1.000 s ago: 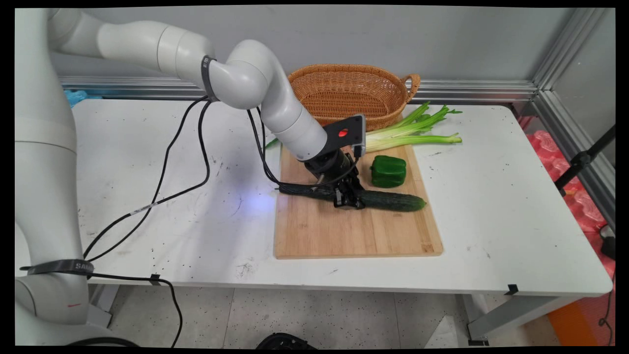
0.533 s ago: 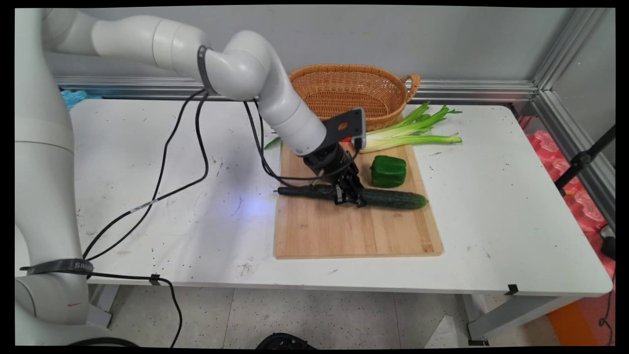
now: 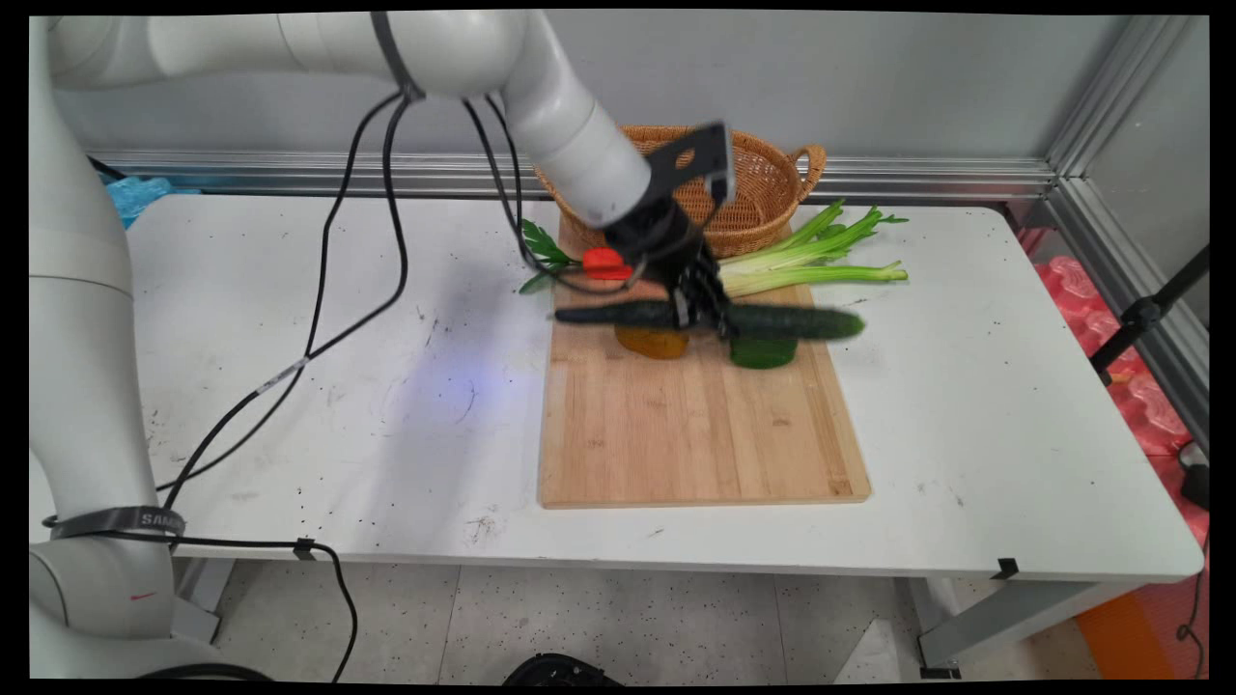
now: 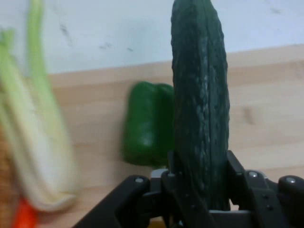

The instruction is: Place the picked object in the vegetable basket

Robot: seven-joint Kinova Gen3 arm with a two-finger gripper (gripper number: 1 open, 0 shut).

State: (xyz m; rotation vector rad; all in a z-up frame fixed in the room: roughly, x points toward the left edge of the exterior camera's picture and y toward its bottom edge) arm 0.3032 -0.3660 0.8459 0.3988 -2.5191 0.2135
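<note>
My gripper (image 3: 703,309) is shut on the middle of a long dark green cucumber (image 3: 792,322) and holds it level in the air above the wooden cutting board (image 3: 695,425). From the hand, the cucumber (image 4: 202,95) runs up between my two fingers (image 4: 237,175). A green bell pepper (image 3: 763,353) sits on the board just under the cucumber; in the hand view the pepper (image 4: 145,123) lies left of it. An orange-yellow vegetable (image 3: 653,343) shows on the board below the cucumber's left half.
A wicker basket (image 3: 763,193) stands behind the board at the back. Celery stalks (image 3: 821,261) lie right of it across the board's far corner; a red vegetable (image 3: 603,261) with green leaves lies at the far left corner. Black cables hang from the arm.
The gripper has lifted the cucumber off the board and carried it up and toward the basket. The orange-yellow and red vegetables, earlier hidden by the arm, now show.
</note>
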